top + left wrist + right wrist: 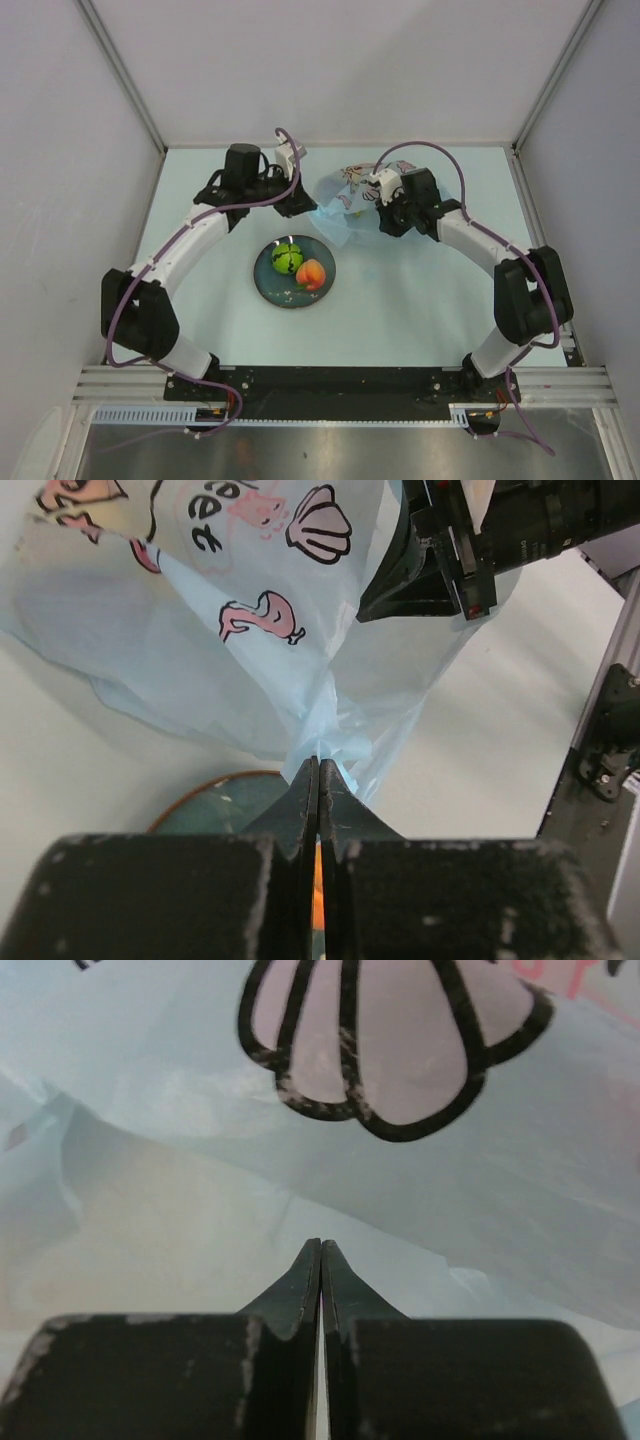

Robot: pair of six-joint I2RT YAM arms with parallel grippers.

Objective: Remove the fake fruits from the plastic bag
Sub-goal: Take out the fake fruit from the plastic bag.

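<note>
Two fake fruits on plate

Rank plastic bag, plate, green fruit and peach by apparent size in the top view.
1. plastic bag, though the arms partly cover it
2. plate
3. green fruit and peach: look alike, not ranked

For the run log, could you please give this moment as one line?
left gripper shut on plastic bag | right gripper shut against bag | green fruit, peach on plate

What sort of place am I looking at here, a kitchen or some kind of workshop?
Probably a lab test booth: blank white panels wall in a pale table, and two robot arms sit bolted to a metal rail.
</note>
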